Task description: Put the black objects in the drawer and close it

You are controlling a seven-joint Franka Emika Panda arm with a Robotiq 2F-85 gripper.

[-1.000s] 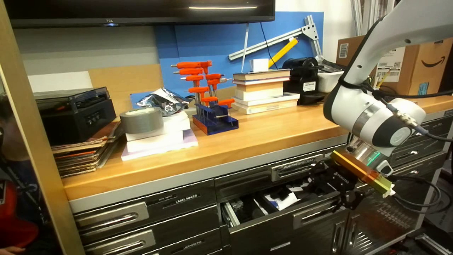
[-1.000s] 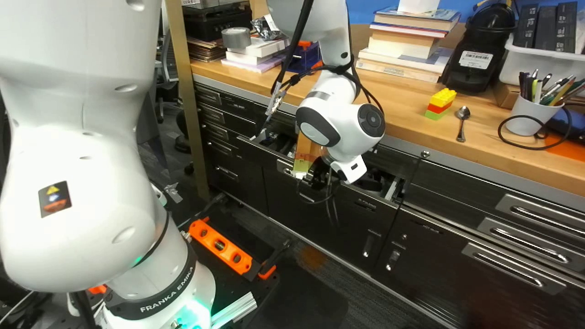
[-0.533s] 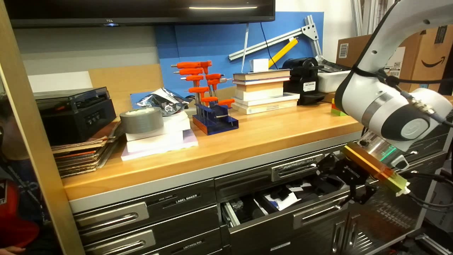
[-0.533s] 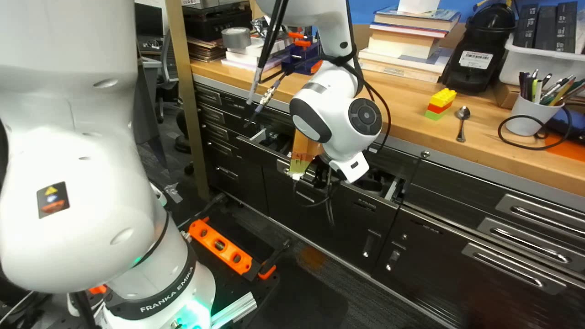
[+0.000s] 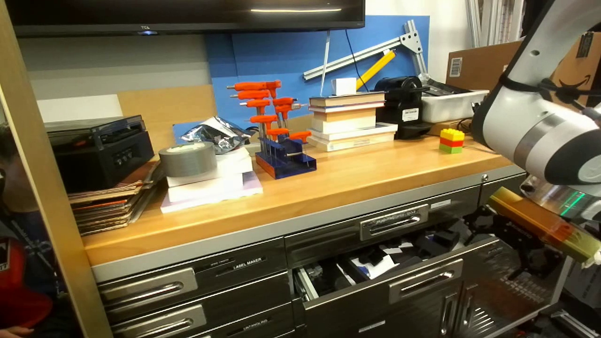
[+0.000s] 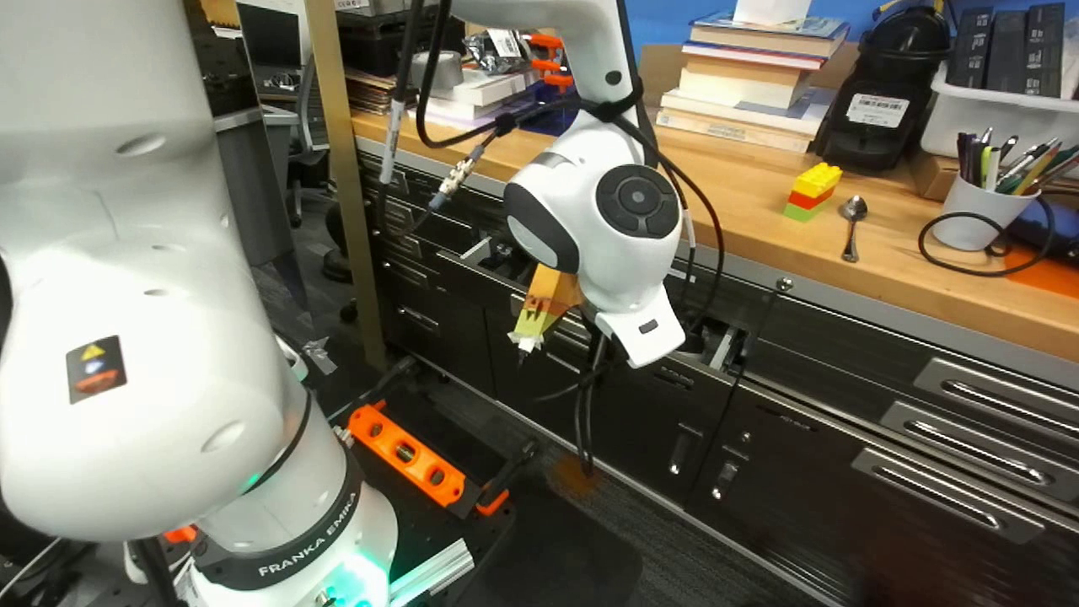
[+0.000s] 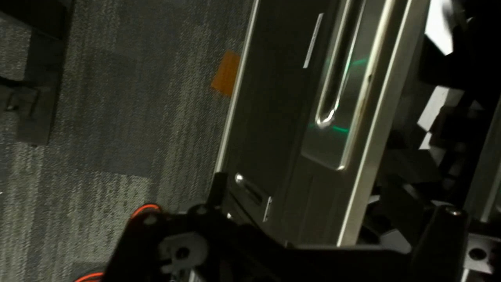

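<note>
Drawer (image 5: 347, 305) pulled out beneath a wooden worktop (image 5: 366, 164); gripper (image 5: 490, 256) released. In an exterior view the drawer, wide and dark metallic, lies at five o'clock. The black objects (image 5: 446, 240) rest inside it, the clearest toward its three-o'clock end, among pale flat pieces (image 5: 379, 266); dark surfaces merge there, and the count cannot be told. The gripper hangs at four o'clock, near that same end. In the wrist view its fingers (image 7: 440, 235) stand wide apart at four and seven o'clock, the drawer front visible between them; in an exterior view the arm (image 6: 615, 253) largely hides them. On the worktop, taken from the rack of orange-handled tools (image 5: 285, 157): a roll of grey tape (image 5: 188, 162) on a pale stack (image 5: 206, 191) and, farther out, a black box (image 5: 101, 157) at nine o'clock; a pile of books (image 5: 347, 124) with a black device (image 5: 392, 110) beside it at two; a toy-brick block (image 5: 451, 141), yellow over red over green, at three. In an exterior view a spoon (image 6: 853, 226) lies beside the bricks, between four and five o'clock, and a white cup of pens (image 6: 974, 215) stands at three.
</note>
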